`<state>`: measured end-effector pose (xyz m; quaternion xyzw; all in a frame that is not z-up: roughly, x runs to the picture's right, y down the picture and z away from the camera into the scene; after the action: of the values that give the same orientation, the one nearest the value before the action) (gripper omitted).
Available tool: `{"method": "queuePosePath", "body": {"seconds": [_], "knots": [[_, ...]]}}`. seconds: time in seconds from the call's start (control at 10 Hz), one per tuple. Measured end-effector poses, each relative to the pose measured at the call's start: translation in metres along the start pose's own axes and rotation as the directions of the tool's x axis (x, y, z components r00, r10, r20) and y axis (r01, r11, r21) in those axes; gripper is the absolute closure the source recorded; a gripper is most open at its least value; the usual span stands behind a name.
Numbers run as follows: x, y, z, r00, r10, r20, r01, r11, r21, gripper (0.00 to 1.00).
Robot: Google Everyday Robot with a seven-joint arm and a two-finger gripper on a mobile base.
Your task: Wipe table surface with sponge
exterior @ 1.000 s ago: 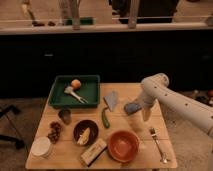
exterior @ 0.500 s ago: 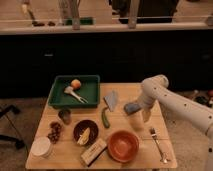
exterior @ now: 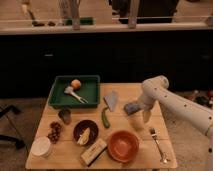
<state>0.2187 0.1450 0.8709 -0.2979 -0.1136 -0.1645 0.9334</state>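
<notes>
Little change over the last second: gripper [exterior: 136,119] sits mid-right over light tan plank tabletop [exterior: 127,92], small blue-grey sponge block [exterior: 130,107] right against it. Grip state: can't tell. No real wiping stroke yet.

We find the end effector [exterior: 137,119] over the right of the worktop [exterior: 126,90], by the sponge [exterior: 131,107]; bowl [exterior: 123,145] before them, fork [exterior: 159,145] right of it, tray [exterior: 92,90] at rear left.

The gripper [exterior: 136,116], blurred beside the sponge [exterior: 131,107], perhaps touches it; the arm [exterior: 190,107] runs off the right edge.
</notes>
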Motion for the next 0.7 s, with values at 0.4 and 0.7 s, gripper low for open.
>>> {"method": "queuePosePath", "body": {"seconds": [0.4, 0.7], "knots": [[-0.001, -0.010, 0.006, 0.999, -0.042, 0.015, 0.042, 0.999, 0.021, 0.22], [0.001, -0.019, 0.008, 0.997, -0.071, 0.019, 0.070, 0.997, 0.025, 0.22]]}}
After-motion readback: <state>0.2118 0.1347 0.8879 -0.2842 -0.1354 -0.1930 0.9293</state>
